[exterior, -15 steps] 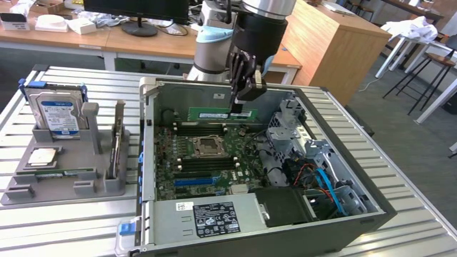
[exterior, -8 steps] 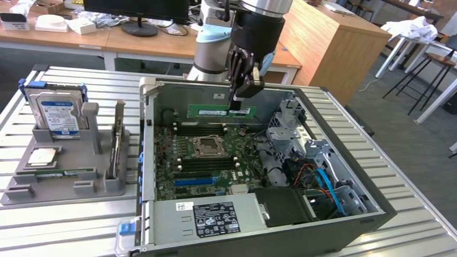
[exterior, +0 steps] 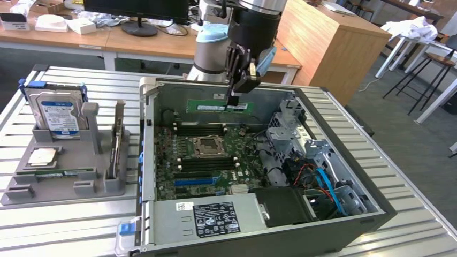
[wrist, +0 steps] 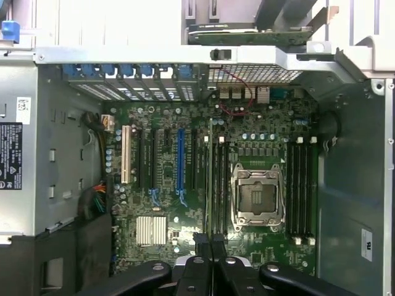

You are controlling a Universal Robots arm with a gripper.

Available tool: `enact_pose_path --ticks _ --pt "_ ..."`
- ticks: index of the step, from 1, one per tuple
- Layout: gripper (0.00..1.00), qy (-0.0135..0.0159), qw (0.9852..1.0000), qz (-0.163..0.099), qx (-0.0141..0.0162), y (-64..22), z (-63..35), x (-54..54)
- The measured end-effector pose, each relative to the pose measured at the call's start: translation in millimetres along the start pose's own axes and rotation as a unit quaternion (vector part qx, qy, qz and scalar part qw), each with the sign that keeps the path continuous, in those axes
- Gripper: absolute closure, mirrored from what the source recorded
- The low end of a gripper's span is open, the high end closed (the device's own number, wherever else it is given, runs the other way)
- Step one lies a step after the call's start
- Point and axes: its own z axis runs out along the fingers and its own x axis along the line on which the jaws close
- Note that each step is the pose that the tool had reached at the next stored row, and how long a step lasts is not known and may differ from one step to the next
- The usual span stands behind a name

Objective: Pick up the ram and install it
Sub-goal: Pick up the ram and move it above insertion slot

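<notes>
**A:** On what does everything stand?

**B:** On a silver slatted metal table (exterior: 421,225), and behind it there are light wooden desks (exterior: 143,43).

**A:** And where is the ram?

**B:** The ram, a long thin green circuit-board stick (exterior: 211,107), is in the air and lies level. It is above the open grey metal computer case (exterior: 343,222), near the middle of the case. The black two-finger gripper (exterior: 233,103) is closed on it and pinches it nearer to its end at the exterior view's right. In the wrist view the ram (wrist: 211,179) is seen from its edge, as a thin line going out from the gripper (wrist: 210,243).

**A:** What is under it?

**B:** The green motherboard (exterior: 207,166), with the square silver processor socket (exterior: 207,143) and black memory slots (exterior: 203,130) on both sides of it (whether the stick is exactly over one slot, I cannot tell).

**A:** And beside the case?

**B:** At the exterior view's left stands a grey plastic holder tray (exterior: 21,193). In it a silver-and-blue hard drive (exterior: 61,115) and a tall brown-green expansion card (exterior: 116,139) both stand upright.
</notes>
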Motion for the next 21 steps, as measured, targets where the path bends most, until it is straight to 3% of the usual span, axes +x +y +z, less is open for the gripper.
enact_pose_path --ticks 4,8,13,21 --pt "0.89 -0.0012 1.0000 0.000 0.0000 0.0 0.3 -6.2" --pt "0.89 -0.0013 1.0000 0.000 0.0000 -0.8 0.4 -6.6" --pt "0.89 -0.0012 1.0000 0.000 0.0000 -9.6 0.7 -6.6" --pt "0.89 -0.0013 1.0000 0.000 0.0000 -10.4 5.9 -6.8"
